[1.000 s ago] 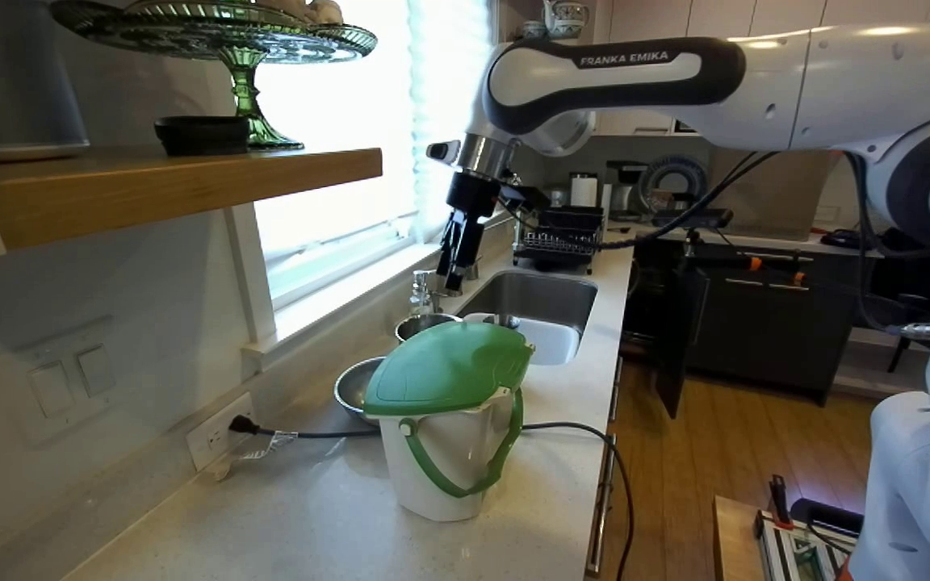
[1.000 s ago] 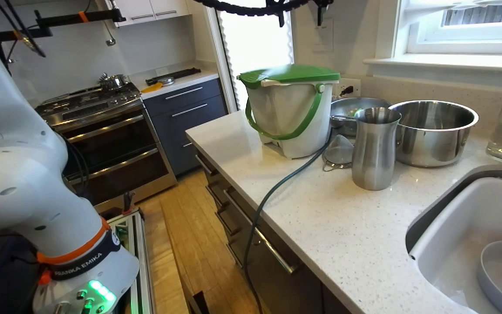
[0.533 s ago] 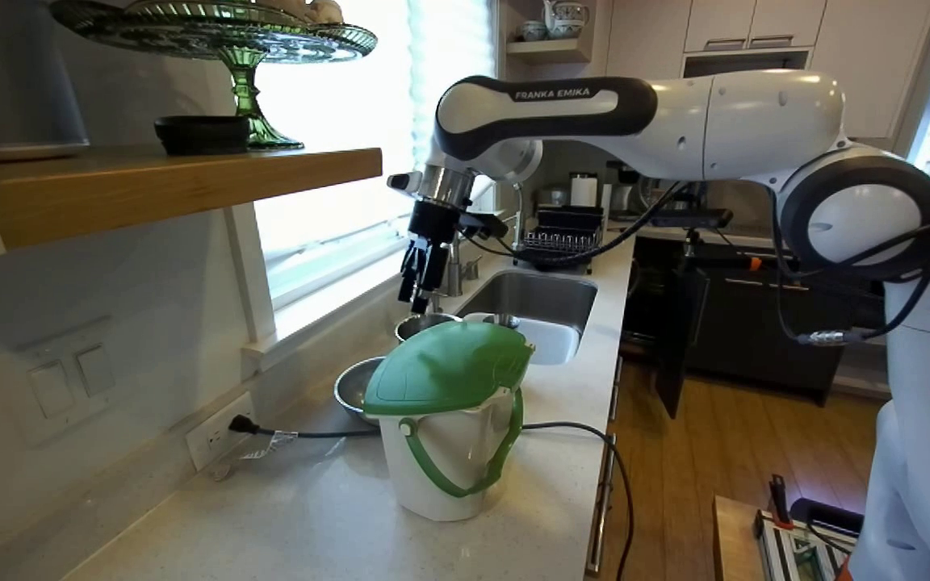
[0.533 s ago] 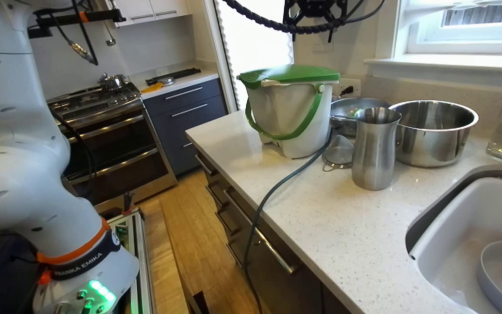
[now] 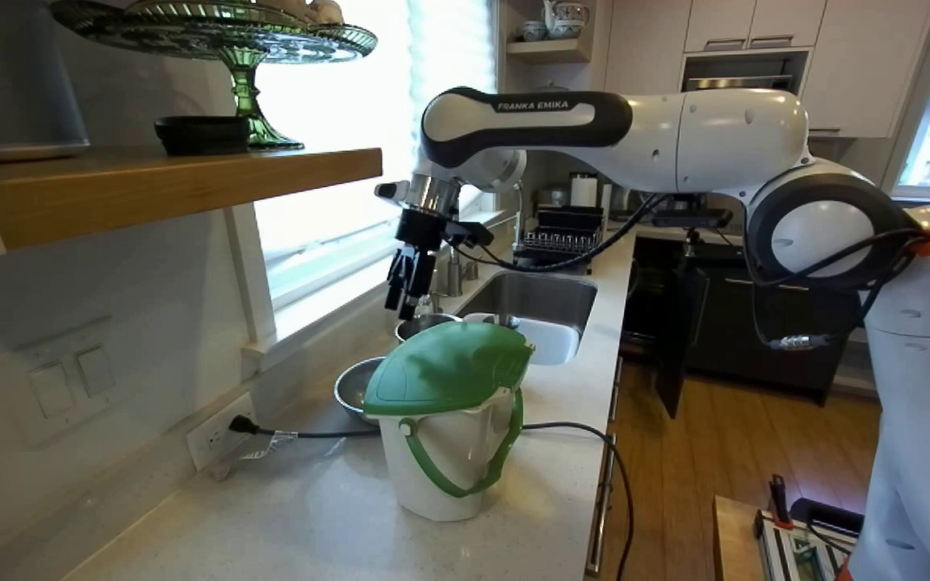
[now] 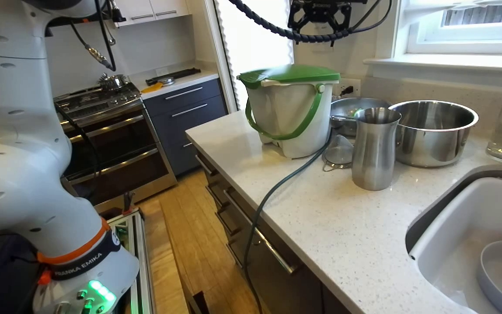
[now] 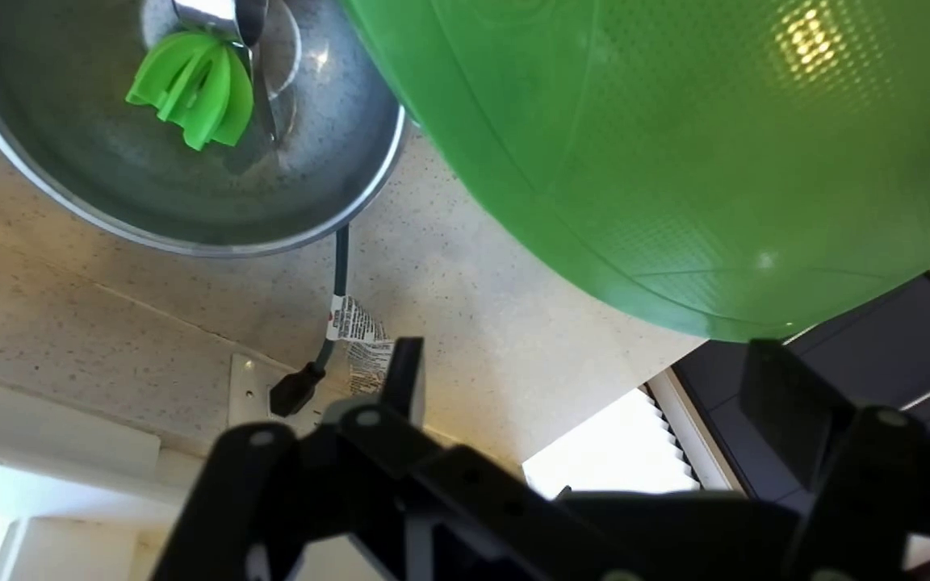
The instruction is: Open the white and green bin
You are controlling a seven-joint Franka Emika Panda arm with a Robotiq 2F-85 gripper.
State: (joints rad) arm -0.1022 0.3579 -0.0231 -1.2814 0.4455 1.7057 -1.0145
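Observation:
The white and green bin (image 5: 442, 464) stands upright on the counter, its domed green lid down. A green loop handle hangs against its side in both exterior views (image 6: 294, 111). In an exterior view a white tab shows under the lid's edge. My gripper (image 5: 400, 311) is open and points down, above and beyond the bin on the window side, apart from it. In the wrist view the open fingers (image 7: 590, 359) have nothing between them, and the green lid (image 7: 659, 161) fills the upper right. In an exterior view the black wrist part (image 6: 320, 17) shows; the fingertips are in sight there.
A metal bowl (image 7: 190, 198) with a green utensil head in it stands beside the bin. A steel pot (image 6: 434, 139), steel cup (image 6: 373, 150), strainer (image 6: 338, 152) and black cord (image 6: 286, 179) are close by. A wooden shelf (image 5: 190, 190) juts from the wall.
In an exterior view the gripper has moved left and down, toward the window side and lower beside the lid. The arm followed it. The bin has not moved and its lid stays down.

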